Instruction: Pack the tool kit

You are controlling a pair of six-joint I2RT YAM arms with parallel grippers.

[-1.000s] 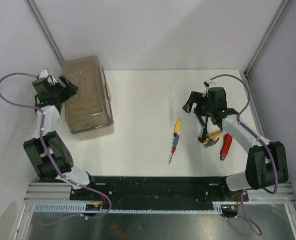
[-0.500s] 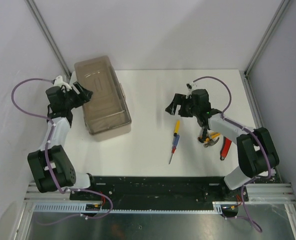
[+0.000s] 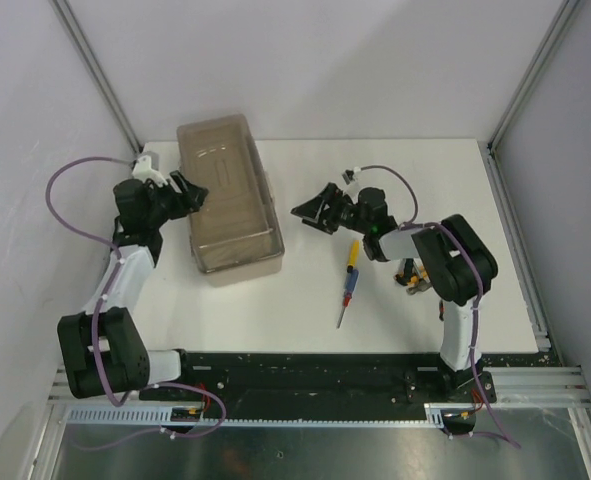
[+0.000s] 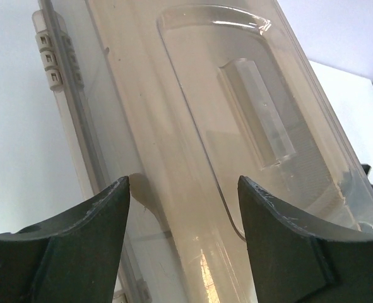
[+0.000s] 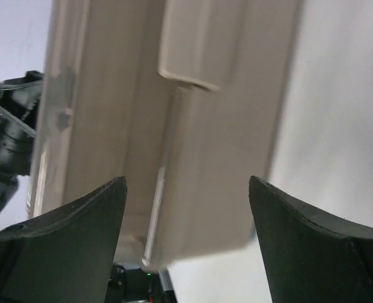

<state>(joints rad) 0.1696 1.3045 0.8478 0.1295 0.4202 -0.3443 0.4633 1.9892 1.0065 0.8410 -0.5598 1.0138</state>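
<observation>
The tool kit's beige toolbox (image 3: pixel 231 205) with its translucent brownish lid shut stands on the left half of the table. My left gripper (image 3: pixel 192 194) is open against the box's left side; in the left wrist view its fingers (image 4: pixel 85 227) straddle the lid's edge (image 4: pixel 249 113). From the right, my open right gripper (image 3: pixel 307 212) points at the box, a short gap away, and the box's front and latch (image 5: pixel 195 44) fill its wrist view. A yellow tool and a blue-and-red screwdriver (image 3: pixel 349 275) lie right of centre. The yellow-handled pliers (image 3: pixel 413 274) are mostly hidden behind the right arm.
White enclosure walls with metal frame posts surround the table on the left, back and right. A black rail (image 3: pixel 305 365) and both arm bases line the near edge. Purple cables loop from each wrist.
The toolbox has slid right, toward the table's middle, with my left gripper against it. My right arm has swung left from the tools toward the box. Both sets of jaws have narrowed slightly.
</observation>
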